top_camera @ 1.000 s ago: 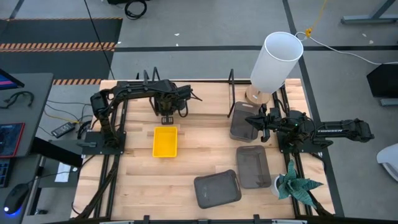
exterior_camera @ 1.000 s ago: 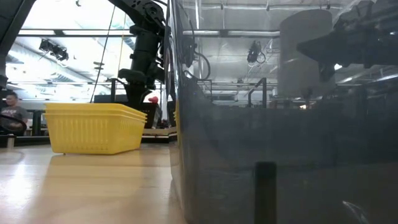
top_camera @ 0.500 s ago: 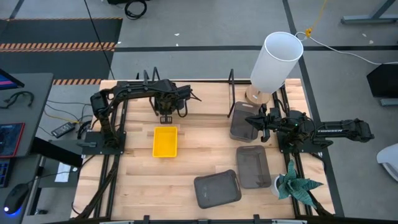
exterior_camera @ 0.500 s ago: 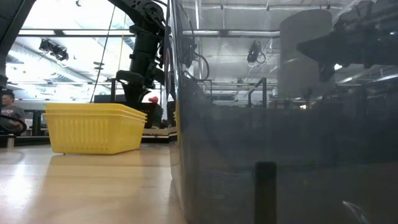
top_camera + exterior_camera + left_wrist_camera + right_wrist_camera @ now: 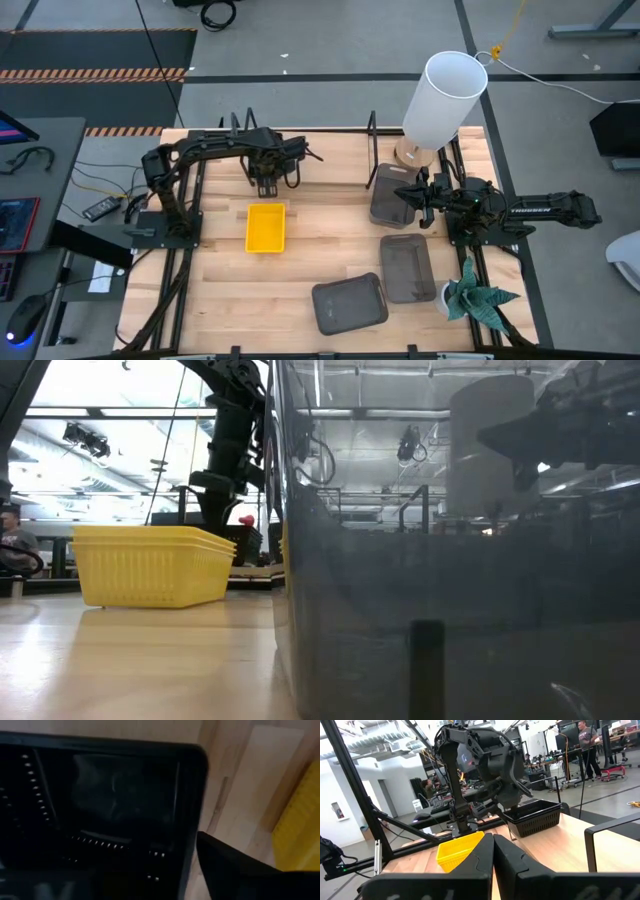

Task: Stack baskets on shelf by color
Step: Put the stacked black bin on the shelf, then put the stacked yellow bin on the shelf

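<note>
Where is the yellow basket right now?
In the high view the yellow basket sits alone on the left half of the wooden table, just in front of the left gripper, which hovers over a black basket farther back.

On the tabletop (image 5: 330, 250), one small basket (image 5: 265, 227) lies left of centre, with the left gripper (image 5: 267, 185) just behind it over a mesh basket (image 5: 532, 819). Three larger baskets lie to the right: one (image 5: 389, 195) by the right gripper (image 5: 407, 198), one (image 5: 407, 266) nearer the front, one (image 5: 348, 304) at the front edge.
</note>
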